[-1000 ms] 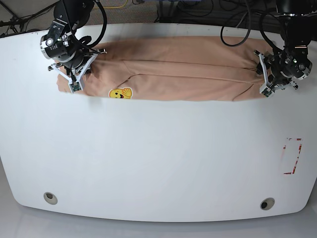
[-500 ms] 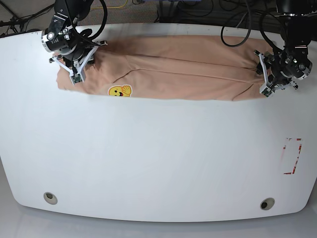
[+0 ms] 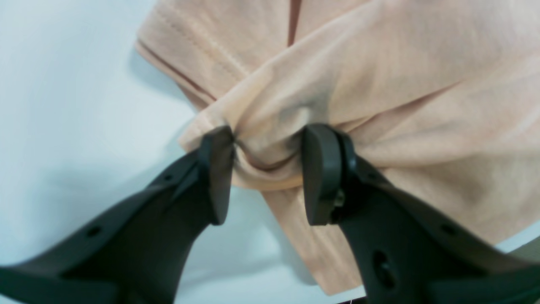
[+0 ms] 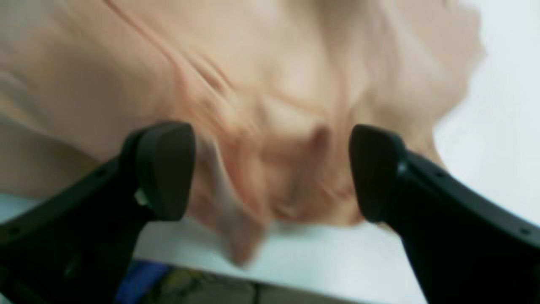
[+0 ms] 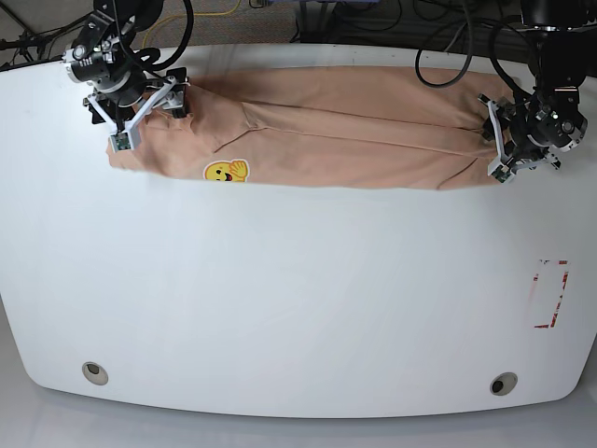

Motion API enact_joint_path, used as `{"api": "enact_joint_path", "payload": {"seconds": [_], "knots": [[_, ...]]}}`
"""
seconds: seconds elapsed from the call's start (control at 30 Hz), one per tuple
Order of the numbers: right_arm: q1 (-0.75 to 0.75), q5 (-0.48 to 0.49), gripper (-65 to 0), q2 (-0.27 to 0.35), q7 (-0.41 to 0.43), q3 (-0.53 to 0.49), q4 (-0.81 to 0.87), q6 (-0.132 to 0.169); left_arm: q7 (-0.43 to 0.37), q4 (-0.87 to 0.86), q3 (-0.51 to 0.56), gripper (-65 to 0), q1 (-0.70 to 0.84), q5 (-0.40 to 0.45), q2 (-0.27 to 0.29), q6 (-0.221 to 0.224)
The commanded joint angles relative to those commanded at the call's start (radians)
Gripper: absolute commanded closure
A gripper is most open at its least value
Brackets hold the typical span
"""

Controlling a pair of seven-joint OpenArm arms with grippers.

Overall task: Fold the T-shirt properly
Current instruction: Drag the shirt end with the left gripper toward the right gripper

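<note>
While the T-shirt (image 5: 326,126) lies stretched along the far edge of the white surface (image 5: 298,299), I hold one end.
My left gripper (image 3: 265,169) pinches a bunch of cloth between its jaws; my right gripper (image 4: 270,169) hangs over the other end with jaws apart.

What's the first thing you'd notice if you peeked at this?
A long peach T-shirt lies stretched along the far edge of the white table, with a yellow smiley near its front edge. The left gripper pinches a bunch of the cloth at one end. At the other end the right gripper hangs open just over the shirt.
</note>
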Motion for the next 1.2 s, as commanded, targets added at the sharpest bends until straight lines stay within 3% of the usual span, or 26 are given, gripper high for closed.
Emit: {"api": "enact_joint_path", "payload": {"seconds": [0.13, 0.23, 0.4, 0.5, 0.8, 1.03, 1.2], "knots": [[0.021, -0.04, -53.4, 0.006, 0.023, -0.029, -0.011, 0.0, 0.0, -0.002, -0.003, -27.4, -0.023, -0.021, 0.003, 0.0], [0.037, -0.091, -47.7, 0.006, 0.038, -0.043, -0.025, 0.0, 0.0, -0.002, -0.009, -31.4, -0.031, -0.072, 0.003, 0.0], [0.061, -0.18, -25.0, 0.006, 0.064, -0.081, -0.06, 0.0, 0.0, 0.005, -0.091, -37.8, -0.04, -0.209, 0.003, 0.0], [0.064, -0.215, -15.9, 0.009, 0.097, -0.101, -0.101, 0.0, 0.002, 0.005, -0.126, -38.3, -0.058, -0.295, 0.002, 0.0], [0.08, -0.249, -14.0, 0.011, 0.17, -0.137, -0.221, 0.0, 0.003, 0.0, -0.21, -38.8, -0.071, -0.489, -0.006, 0.0], [0.077, -0.245, -14.0, 0.011, 0.183, -0.138, -0.247, 0.0, 0.005, -0.011, -0.336, -53.2, -0.028, -0.585, -0.005, 0.0], [0.078, -0.242, -14.0, 0.009, 0.183, -0.138, -0.247, 0.0, 0.005, -0.069, -0.396, -55.6, -0.006, -0.632, -0.003, 0.0]]}}
